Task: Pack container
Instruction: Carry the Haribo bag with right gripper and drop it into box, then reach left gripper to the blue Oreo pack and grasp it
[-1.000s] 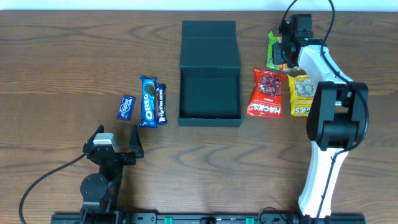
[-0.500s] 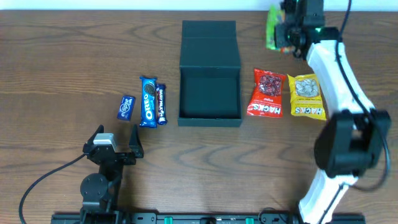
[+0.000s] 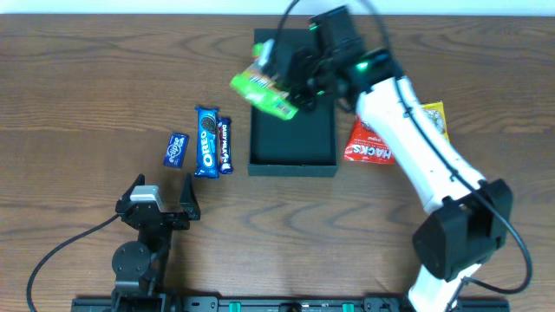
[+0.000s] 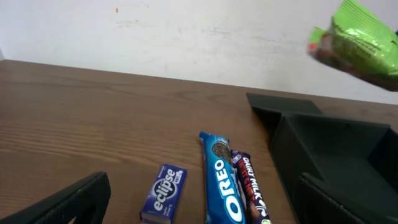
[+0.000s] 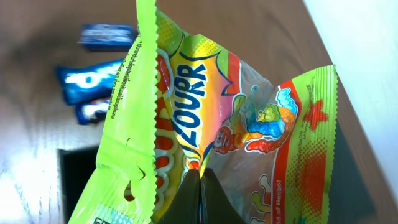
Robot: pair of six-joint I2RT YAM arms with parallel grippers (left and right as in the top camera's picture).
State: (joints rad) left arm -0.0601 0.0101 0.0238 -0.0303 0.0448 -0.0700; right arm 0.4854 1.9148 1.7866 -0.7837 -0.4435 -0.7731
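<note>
The dark teal container (image 3: 292, 137) stands open at the table's middle, its flap lid lying flat behind it; its near corner also shows in the left wrist view (image 4: 329, 155). My right gripper (image 3: 299, 82) is shut on a green sour gummy packet (image 3: 263, 91) and holds it in the air over the container's left rear part. The right wrist view shows the fingers pinched on the packet (image 5: 205, 124). The packet hangs at the upper right of the left wrist view (image 4: 357, 43). My left gripper (image 3: 160, 201) is open and empty near the front left.
An Oreo pack (image 3: 206, 141), a Dairy Milk bar (image 3: 225, 145) and an Eclipse box (image 3: 175, 149) lie left of the container. A red Hacks bag (image 3: 368, 143) and a yellow bag (image 3: 435, 117) lie to its right, partly under my right arm.
My right gripper has lifted the green packet from the far right of the table and swung it left, over the container. The left arm has not moved.
</note>
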